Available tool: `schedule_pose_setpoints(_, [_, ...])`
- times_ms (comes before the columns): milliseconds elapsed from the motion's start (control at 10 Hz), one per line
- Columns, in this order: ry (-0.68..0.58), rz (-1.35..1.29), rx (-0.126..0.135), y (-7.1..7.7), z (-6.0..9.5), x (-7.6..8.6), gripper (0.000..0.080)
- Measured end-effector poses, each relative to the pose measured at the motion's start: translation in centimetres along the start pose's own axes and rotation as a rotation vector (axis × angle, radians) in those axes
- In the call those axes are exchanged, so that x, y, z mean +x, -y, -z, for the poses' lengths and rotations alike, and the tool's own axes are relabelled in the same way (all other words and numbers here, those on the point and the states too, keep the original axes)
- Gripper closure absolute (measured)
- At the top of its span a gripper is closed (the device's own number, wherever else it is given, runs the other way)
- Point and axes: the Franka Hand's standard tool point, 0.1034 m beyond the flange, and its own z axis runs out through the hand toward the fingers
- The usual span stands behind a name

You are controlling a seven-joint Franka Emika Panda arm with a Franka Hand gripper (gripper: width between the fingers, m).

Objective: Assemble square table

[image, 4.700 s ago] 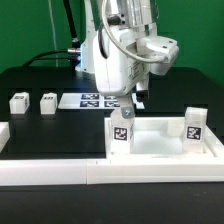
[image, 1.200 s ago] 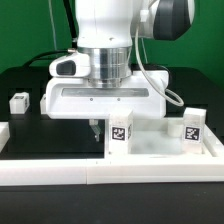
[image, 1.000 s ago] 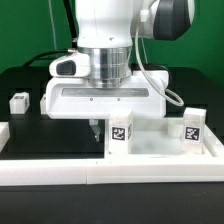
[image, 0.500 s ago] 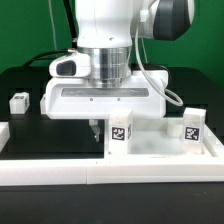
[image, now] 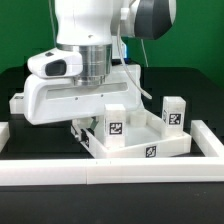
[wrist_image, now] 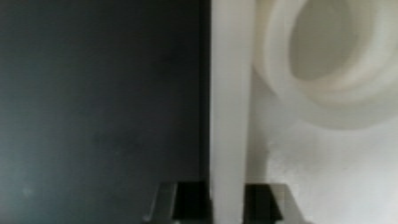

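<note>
Markings are black-and-white tags only, too small to read: one on a leg block (image: 115, 122), one on a second leg block (image: 173, 113), and a rim tag (image: 150, 152) on the table top (image: 122, 152). The claw (wrist_image: 226, 203) pinches the table top's raised rim, one finger on each side of the wall. The table top sits on the black worktop (image: 190, 85), skewed to the front rail (image: 110, 172), with the claw near the middle of its exterior-view-left side.

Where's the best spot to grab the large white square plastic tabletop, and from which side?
Grip the white square tabletop by its thin raised rim, straight down from above, one finger inside the wall, one outside. The flat body looks too wide to span; the upright rim fits between the fingers of the gripper. Avoid the corners with upright white leg blocks.
</note>
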Motion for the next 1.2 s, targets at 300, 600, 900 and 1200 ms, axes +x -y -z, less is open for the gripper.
schedule_pose_setpoints(300, [0.015,0.402,-0.032,0.4,0.4,0.9,0.0736])
schedule_pose_setpoints(600, [0.026,0.602,-0.064,-0.2,0.5,0.9,0.0736])
schedule_pose_setpoints(900, [0.037,0.956,-0.125,0.8,1.0,3.1,0.0736])
schedule_pose_setpoints(1200, [0.069,1.146,-0.139,-0.1,0.9,2.4,0.0736])
